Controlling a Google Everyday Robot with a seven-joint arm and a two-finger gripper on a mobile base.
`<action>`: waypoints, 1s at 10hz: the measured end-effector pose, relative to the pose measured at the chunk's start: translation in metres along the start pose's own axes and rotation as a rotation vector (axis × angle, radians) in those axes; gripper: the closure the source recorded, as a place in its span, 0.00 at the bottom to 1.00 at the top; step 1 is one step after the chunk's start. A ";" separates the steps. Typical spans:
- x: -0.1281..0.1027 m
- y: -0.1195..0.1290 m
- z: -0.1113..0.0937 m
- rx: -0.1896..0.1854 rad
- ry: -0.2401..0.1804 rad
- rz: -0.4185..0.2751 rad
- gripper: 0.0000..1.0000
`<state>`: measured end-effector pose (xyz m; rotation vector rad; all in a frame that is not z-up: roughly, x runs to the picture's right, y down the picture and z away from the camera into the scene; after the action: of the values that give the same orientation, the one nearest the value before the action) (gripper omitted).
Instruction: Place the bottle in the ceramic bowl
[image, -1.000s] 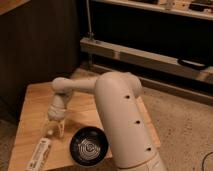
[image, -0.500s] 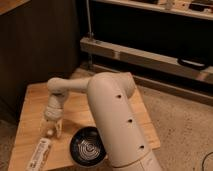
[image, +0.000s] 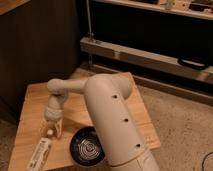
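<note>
On the wooden table (image: 35, 100) lie one bottle (image: 40, 152) and one ceramic bowl (image: 74, 150), the gripper (image: 51, 131) spread open over the bottle's cap

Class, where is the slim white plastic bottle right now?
In the camera view the slim white plastic bottle lies near the front-left edge of the wooden table, left of the glossy black ceramic bowl, with the gripper close by its far end.
</note>
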<state>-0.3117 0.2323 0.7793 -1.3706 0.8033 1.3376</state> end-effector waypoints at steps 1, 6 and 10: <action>0.000 0.001 0.000 -0.003 0.003 0.001 0.38; 0.001 0.006 0.002 0.031 0.018 -0.004 0.87; 0.002 0.008 0.008 0.082 0.028 0.003 1.00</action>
<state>-0.3211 0.2386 0.7768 -1.3268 0.8698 1.2760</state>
